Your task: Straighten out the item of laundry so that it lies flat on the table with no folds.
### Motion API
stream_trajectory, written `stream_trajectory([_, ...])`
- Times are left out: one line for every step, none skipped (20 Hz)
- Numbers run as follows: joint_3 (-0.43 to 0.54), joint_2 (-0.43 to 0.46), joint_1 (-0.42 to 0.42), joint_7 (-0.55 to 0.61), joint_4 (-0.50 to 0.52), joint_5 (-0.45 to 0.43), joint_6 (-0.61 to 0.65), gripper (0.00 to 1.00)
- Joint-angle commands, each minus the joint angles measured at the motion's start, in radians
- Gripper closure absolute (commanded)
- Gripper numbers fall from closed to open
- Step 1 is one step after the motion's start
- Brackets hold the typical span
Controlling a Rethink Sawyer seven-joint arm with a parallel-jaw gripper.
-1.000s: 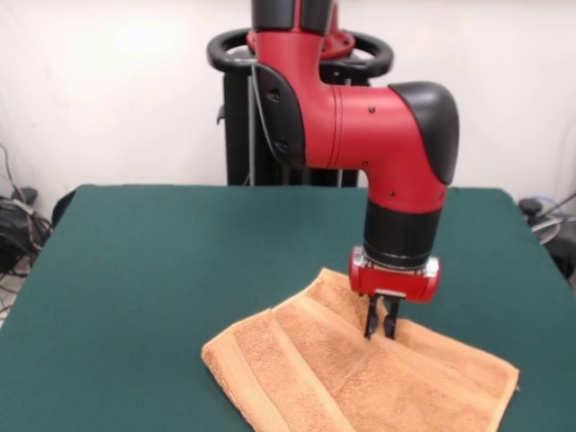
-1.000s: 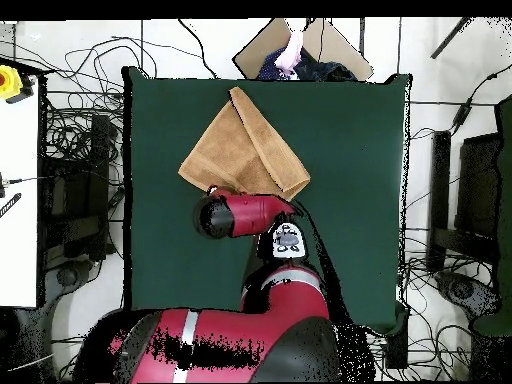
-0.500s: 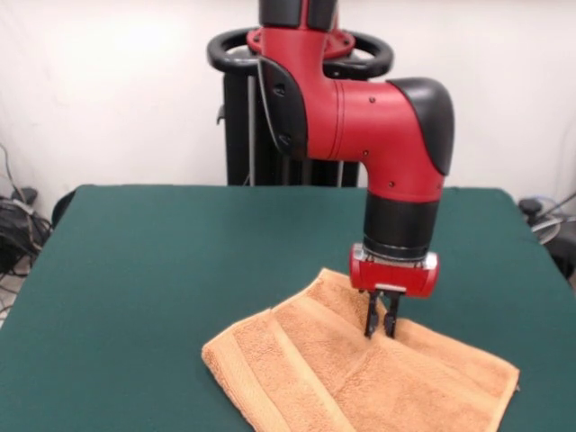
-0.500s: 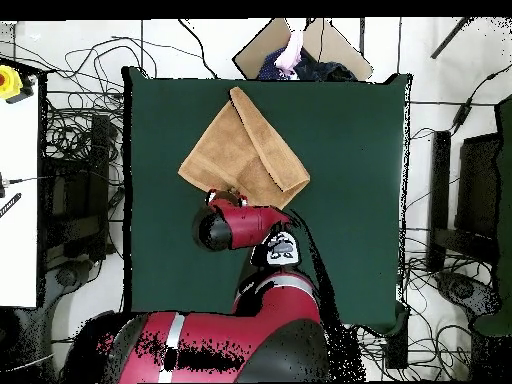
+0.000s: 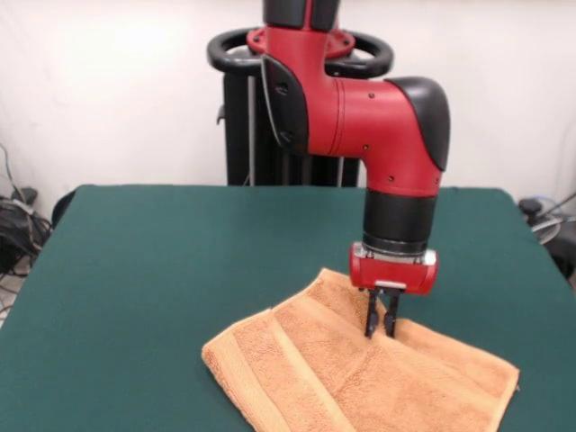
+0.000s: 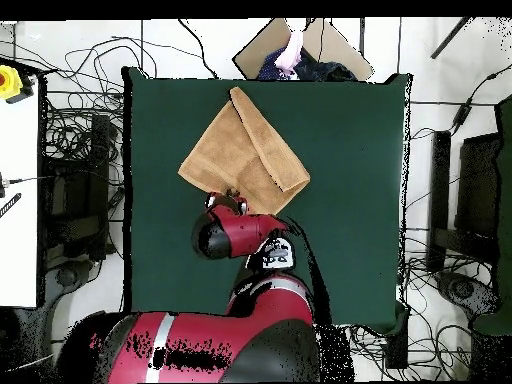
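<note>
The towel [image 5: 360, 373] lies on the table [image 5: 162, 270], on the half farther from the robot's pedestal [image 5: 301, 108], and it is not flat: in the overhead view one part is doubled over the rest along a diagonal fold, which gives the towel [image 6: 243, 150] a roughly four-sided outline. A woven band stripe runs along the folded edge.

The gripper [image 5: 382, 326] points down, somewhat tilted, at the towel's edge nearest the pedestal. Its two black fingers [image 5: 371, 317] stand close together with only a thin gap between them. Their tips reach the cloth at that edge, where the terry bunches up slightly around them; whether cloth is pinched between them cannot be told.
</note>
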Motion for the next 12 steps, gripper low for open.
stream_trajectory([0.066, 0.297, 0.063, 0.188, 0.149, 0.044, 0.069, 1.00])
stream_trajectory([0.073, 0.310, 0.059, 0.182, 0.146, 0.043, 0.067, 1.00])
stream_trajectory([0.073, 0.320, 0.065, 0.186, 0.147, 0.048, 0.053, 1.00])
stream_trajectory([0.072, 0.327, 0.069, 0.189, 0.149, 0.051, 0.041, 1.00])
stream_trajectory([0.071, 0.334, 0.074, 0.192, 0.151, 0.055, 0.029, 1.00])
stream_trajectory([0.069, 0.342, 0.079, 0.195, 0.153, 0.060, 0.013, 1.00])
stream_trajectory([0.073, 0.351, 0.079, 0.196, 0.156, 0.060, 0.001, 1.00])
stream_trajectory([0.075, 0.356, 0.080, 0.195, 0.158, 0.063, -0.004, 1.00])
stream_trajectory([0.077, 0.362, 0.080, 0.194, 0.160, 0.067, -0.008, 1.00])
stream_trajectory([0.087, 0.369, 0.071, 0.187, 0.162, 0.064, -0.007, 1.00])
stream_trajectory([0.090, 0.378, 0.070, 0.186, 0.163, 0.067, -0.013, 1.00])
stream_trajectory([0.095, 0.385, 0.066, 0.186, 0.164, 0.071, -0.015, 1.00])
